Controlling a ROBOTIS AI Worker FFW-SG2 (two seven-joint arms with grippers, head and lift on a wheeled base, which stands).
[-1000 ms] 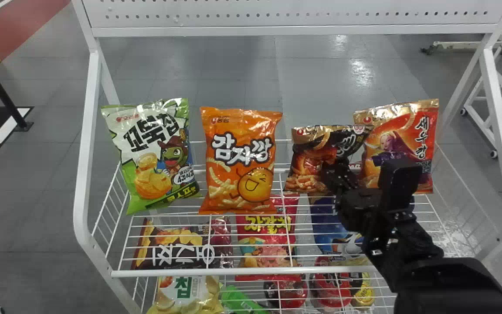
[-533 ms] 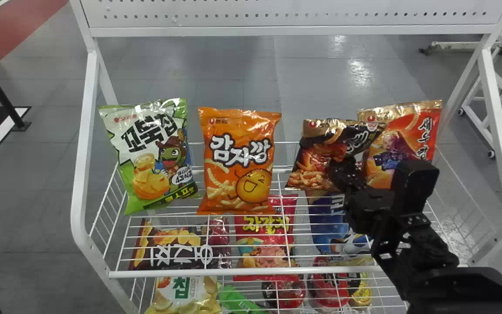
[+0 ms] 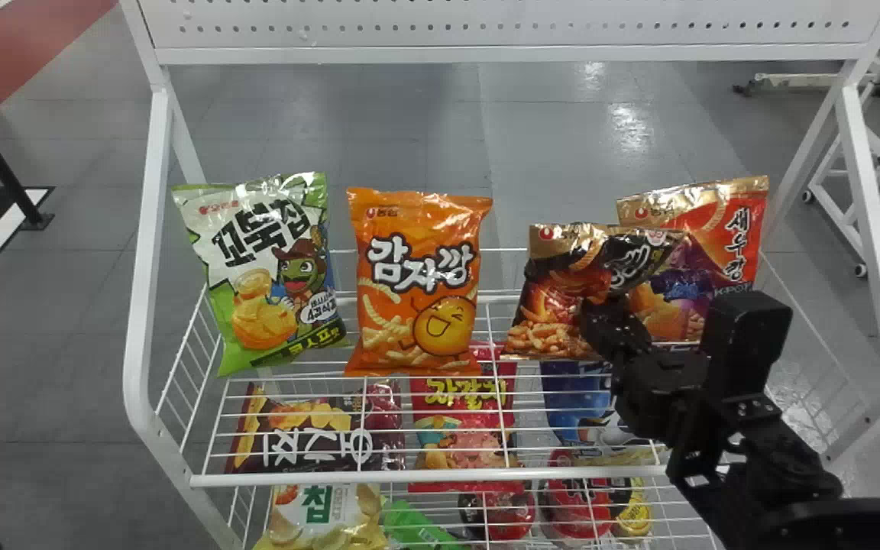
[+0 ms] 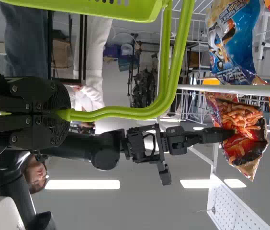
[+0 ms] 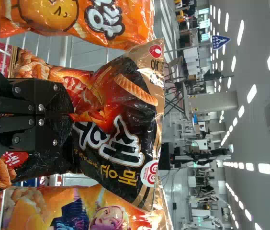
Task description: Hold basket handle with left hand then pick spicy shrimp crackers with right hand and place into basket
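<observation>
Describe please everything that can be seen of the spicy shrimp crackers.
The spicy shrimp crackers are in a black and red bag of glossy, flexible-looking film, with gold top edge, white and gold lettering and pictured crackers. It looks sealed and puffy, creased where the right tool pinches its front. It is held roughly upright at the rack, between the orange bag and the red bag with gold top, partly covering the latter in the head view.
</observation>
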